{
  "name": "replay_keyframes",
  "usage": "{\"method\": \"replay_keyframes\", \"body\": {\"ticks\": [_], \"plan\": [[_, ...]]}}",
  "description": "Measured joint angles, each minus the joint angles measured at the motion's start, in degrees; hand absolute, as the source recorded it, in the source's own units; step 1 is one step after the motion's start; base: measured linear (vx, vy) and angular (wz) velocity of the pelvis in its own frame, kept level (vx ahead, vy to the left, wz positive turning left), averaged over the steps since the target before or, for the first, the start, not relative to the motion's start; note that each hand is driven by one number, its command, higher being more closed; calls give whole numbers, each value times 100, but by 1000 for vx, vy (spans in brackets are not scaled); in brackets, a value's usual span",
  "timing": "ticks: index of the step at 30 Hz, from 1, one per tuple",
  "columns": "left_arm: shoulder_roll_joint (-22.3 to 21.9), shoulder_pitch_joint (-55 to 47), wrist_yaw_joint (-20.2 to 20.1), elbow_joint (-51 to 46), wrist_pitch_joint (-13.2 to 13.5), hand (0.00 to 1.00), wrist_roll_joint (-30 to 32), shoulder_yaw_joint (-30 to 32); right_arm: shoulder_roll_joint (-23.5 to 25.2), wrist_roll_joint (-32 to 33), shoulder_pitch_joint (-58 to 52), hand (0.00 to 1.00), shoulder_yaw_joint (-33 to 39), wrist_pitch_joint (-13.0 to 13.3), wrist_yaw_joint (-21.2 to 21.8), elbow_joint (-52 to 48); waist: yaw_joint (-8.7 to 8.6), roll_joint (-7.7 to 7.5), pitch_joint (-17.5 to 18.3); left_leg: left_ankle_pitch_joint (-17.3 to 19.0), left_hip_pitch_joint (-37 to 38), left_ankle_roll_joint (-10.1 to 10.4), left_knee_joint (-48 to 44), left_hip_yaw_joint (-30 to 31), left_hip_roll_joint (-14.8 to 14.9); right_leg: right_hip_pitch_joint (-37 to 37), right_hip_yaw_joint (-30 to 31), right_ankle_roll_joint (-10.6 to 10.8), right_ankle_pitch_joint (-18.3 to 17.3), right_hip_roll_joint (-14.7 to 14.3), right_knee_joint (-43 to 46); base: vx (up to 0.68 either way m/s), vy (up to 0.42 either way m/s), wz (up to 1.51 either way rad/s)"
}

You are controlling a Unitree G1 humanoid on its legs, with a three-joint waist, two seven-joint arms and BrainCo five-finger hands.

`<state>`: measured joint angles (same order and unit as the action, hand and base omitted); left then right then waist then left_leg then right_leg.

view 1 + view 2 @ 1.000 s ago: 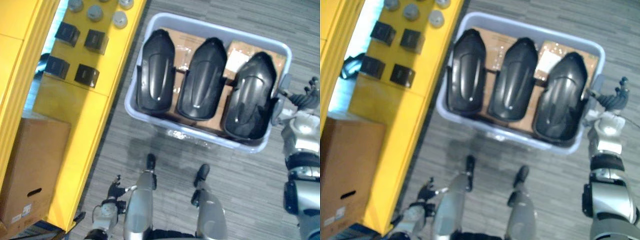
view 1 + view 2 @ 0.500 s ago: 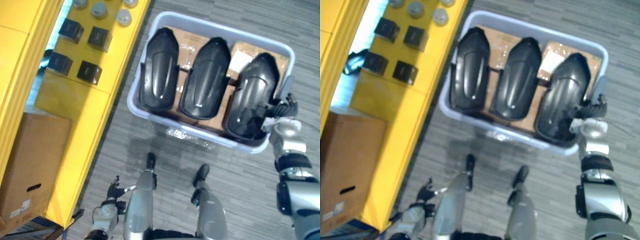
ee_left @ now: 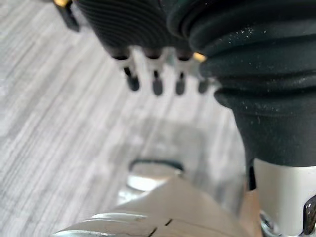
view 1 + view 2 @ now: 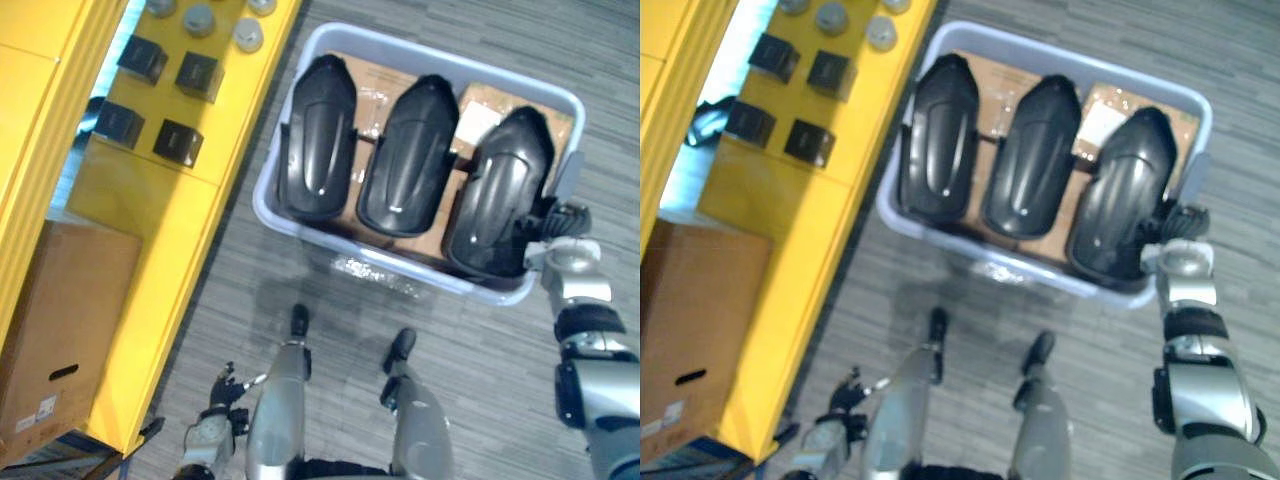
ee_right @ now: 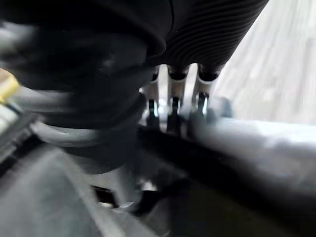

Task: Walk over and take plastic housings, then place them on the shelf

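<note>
Right hand: the right hand is at the near right corner of the bin, against the near end of the right housing. In its wrist view the fingers run straight and side by side, dark tips on a blurred dark edge, not curled round it; the hand is unclenched.
Right arm: it comes in from the lower right, forearm stretched forward, wrist just above the bin's near rim.
Left hand: the left hand hangs low beside the near end of the shelf. Its fingers point loosely down over the floor, relaxed and holding nothing.
Right housing: the right housing, black glossy plastic, lies lengthwise in the bin and leans toward the near right corner.
Other housings: the middle housing and the left housing lie beside it, all three in a row, each just beside the next.
Bin: the bin is pale grey-blue and stands on the floor, just beside the shelf.
Lining: a cardboard sheet lies under the housings.
Shelf: the shelf is yellow and carries four black boxes, several grey caps at its far end, and a cardboard box nearer the robot.
Floor: the floor is grey striped carpet.
</note>
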<state>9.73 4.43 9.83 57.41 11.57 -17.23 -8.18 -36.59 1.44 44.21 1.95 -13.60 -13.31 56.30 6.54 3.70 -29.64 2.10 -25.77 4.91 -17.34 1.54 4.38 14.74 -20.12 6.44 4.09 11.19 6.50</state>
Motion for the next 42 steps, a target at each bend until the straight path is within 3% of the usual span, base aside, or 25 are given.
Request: {"method": "replay_keyframes", "body": {"ticks": [7, 15, 20, 27, 29, 32, 33, 36, 39, 41, 42], "plan": [[47, -73, -23, -13, 2, 0, -65, -198, -42, -832, 144, 100, -367, -286, -75, 453, 114, 11, 188, -251, 75, 47, 370, 140, -19, 9, -158, -36, -23, 3, 7, -10, -14, 11], [65, -228, -161, -252, -40, 0, -94, -158, -55, -1185, 158, 100, -498, -172, -443, 253, 105, 10, 190, -304, 81, 48, 414, 154, -3, 9, -171, -36, -20, 2, 16, -3, 0, 0], [61, -246, -167, -287, -42, 0, -261, -139, -62, -1285, 142, 100, -502, -52, -962, -154, 98, -2, 193, -322, 203, 58, 480, 116, 14, -82, -159, -32, -10, -3, -14, 5, 1, -1], [88, -505, -288, -598, -6, 0, -322, 183, -60, -1403, -189, 100, -470, 141, -1496, -1303, 58, -244, 280, -319, 594, 61, 650, 50, 62, -427, -125, -37, 8, -54, -187, 33, -4, -5], [109, -643, -364, -747, 31, 0, -444, 325, -31, -1458, -414, 100, -433, 271, -1641, -1831, 60, -439, 328, -320, 798, 67, 757, -76, 76, -526, -19, -35, 9, -56, -221, 32, 15, -18], [135, -675, -364, -810, 40, 0, -541, 443, 19, -1623, -757, 100, -418, 365, -1748, -2123, 46, -581, 341, -319, 975, 67, 821, -85, 69, -695, -30, -34, 8, -56, -264, 22, 9, -3], [130, -725, -314, -936, 43, 0, -544, 539, 208, -1642, -963, 100, -301, 374, -1811, -2224, 49, -675, 369, -323, 1074, 70, 876, -95, 66, -785, -35, -33, 7, -55, -282, 0, 0, 0], [128, -743, -44, -1029, 55, 0, -521, 603, 475, -1644, -1218, 100, -204, 374, -1892, -2255, 49, -762, 394, -321, 1233, 72, 924, -103, 47, -943, -41, -18, -15, -43, -307, 0, 5, 1], [89, -826, 601, -1257, 96, 0, -385, 794, 777, -1783, -1654, 100, -79, 373, -2072, -2650, 54, -858, 446, -341, 1467, 39, 1135, -112, 21, -1096, -57, 5, -48, -28, -334, 1, 13, 3], [89, -963, 1268, -1616, 147, 0, -93, 1127, 1054, -1976, -2148, 100, -85, 402, -2304, -3065, 46, -984, 636, -391, 1594, 103, 1258, -134, 5, -1200, -72, 5, -51, -38, -418, 51, 3, -1], [88, -985, 1408, -1720, 174, 0, 0, 1206, 1114, -2040, -2272, 100, -85, 428, -2365, -3117, 40, -1018, 726, -412, 1603, 106, 1305, -133, -1, -1200, -85, 8, -50, -35, -440, 74, -7, 4]]}}
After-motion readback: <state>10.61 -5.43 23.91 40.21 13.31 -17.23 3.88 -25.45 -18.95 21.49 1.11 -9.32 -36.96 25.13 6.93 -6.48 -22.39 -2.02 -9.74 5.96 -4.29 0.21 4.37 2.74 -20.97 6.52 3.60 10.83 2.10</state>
